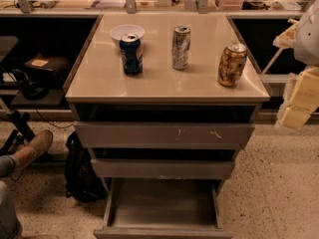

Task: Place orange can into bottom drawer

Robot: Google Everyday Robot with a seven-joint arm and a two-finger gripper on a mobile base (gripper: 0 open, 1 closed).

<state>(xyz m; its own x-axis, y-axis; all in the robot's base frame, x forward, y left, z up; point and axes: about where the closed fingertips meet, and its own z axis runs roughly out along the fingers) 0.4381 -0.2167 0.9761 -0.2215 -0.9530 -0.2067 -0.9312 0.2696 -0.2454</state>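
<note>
Fingers (300,102) cut off at right edge, opening impossible to tell, orange can (232,64) upright on worktop (159,86) left of them, bottom drawer (162,205) open below.

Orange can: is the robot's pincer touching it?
Apart. In the camera view the pincer hangs at the right edge, beyond the cabinet top, with a clear gap to the orange can.

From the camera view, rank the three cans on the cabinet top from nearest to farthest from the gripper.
The gripper hangs at the right edge, just off the cabinet top.
1. Orange can, right side of the top.
2. Silver can, centre, towards the back.
3. Blue can, left, by the white bowl.
</note>
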